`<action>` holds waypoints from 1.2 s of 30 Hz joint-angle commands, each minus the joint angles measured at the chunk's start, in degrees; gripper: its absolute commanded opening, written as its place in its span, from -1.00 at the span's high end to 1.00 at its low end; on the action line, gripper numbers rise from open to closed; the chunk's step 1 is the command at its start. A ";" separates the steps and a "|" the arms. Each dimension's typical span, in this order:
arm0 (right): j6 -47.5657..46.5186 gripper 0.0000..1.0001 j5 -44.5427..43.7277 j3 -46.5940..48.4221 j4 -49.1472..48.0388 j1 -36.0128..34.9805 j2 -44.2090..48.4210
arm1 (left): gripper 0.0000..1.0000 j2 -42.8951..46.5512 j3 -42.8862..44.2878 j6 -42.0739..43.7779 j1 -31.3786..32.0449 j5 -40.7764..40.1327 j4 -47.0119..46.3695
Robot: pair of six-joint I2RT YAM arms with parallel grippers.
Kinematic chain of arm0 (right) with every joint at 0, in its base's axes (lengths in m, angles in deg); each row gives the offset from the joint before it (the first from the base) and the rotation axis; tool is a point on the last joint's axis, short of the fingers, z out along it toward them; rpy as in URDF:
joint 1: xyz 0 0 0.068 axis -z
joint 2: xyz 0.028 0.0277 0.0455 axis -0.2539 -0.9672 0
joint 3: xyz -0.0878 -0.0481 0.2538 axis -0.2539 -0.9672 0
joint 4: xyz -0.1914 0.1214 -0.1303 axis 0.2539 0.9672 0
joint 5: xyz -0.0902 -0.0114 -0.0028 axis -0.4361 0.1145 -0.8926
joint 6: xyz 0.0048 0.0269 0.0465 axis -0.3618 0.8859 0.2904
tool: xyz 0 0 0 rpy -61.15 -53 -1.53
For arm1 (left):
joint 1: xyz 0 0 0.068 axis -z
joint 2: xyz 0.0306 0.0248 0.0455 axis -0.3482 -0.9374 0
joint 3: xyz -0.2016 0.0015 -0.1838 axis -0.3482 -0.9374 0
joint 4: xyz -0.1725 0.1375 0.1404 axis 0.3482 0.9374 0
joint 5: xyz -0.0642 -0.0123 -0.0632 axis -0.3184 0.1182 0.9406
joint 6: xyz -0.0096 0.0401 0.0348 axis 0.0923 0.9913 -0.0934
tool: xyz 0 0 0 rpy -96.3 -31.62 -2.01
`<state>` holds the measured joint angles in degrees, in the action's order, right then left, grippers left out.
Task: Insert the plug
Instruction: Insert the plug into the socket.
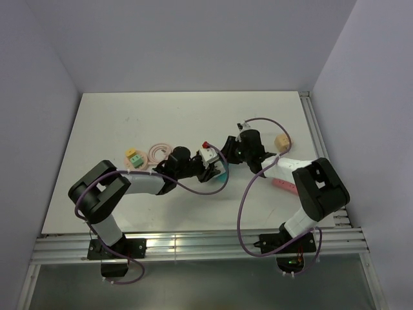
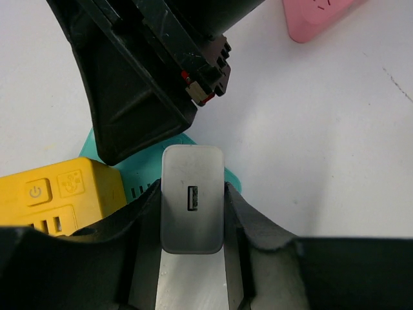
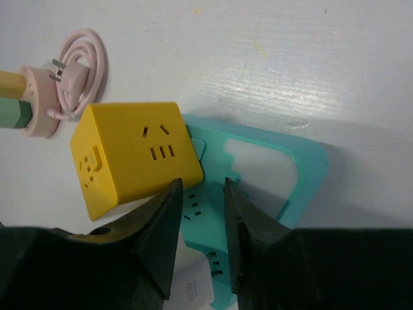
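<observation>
The mint-green block sits on a round pink base at the left, next to a small orange-yellow piece (image 1: 131, 153); its edge also shows in the right wrist view (image 3: 13, 111). No gripper touches it. My left gripper (image 2: 192, 187) is shut on a plain white USB charger block (image 2: 192, 194) and holds it beside a yellow socket cube (image 2: 58, 197), over a teal power strip (image 2: 143, 184). My right gripper (image 3: 203, 183) is open a narrow gap and empty, its tips over the teal strip (image 3: 258, 168) beside the yellow cube (image 3: 135, 155). The two grippers nearly touch at mid-table (image 1: 216, 161).
A coiled pink cable with a plug (image 3: 77, 71) lies left of the yellow cube, also in the top view (image 1: 159, 152). A pink power strip (image 1: 284, 183) and a beige cube (image 1: 281, 141) lie at the right. The right gripper's body (image 2: 142, 77) hangs just beyond the white block.
</observation>
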<state>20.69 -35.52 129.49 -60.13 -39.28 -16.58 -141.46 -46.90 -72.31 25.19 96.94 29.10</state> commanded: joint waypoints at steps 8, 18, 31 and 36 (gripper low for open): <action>0.32 0.00 -3.40 2.13 2.88 3.13 5.77 | 0.99 0.57 0.43 -1.72 1.99 -4.79 5.01; -2.05 -0.17 -7.10 15.30 11.59 3.05 -5.89 | 0.99 0.84 1.74 -1.11 2.08 -3.91 6.68; 0.40 -0.11 -1.13 11.90 11.24 2.96 -9.35 | 0.99 1.19 2.19 -1.89 2.08 -3.74 8.62; 3.21 -0.08 0.11 5.85 8.70 3.04 -6.01 | 0.99 1.98 1.04 -3.21 2.43 -4.79 7.91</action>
<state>20.91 -39.67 139.37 -52.57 -35.55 -25.85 -140.23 -45.09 -74.71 27.28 93.72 34.63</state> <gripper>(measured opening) 0.545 0.403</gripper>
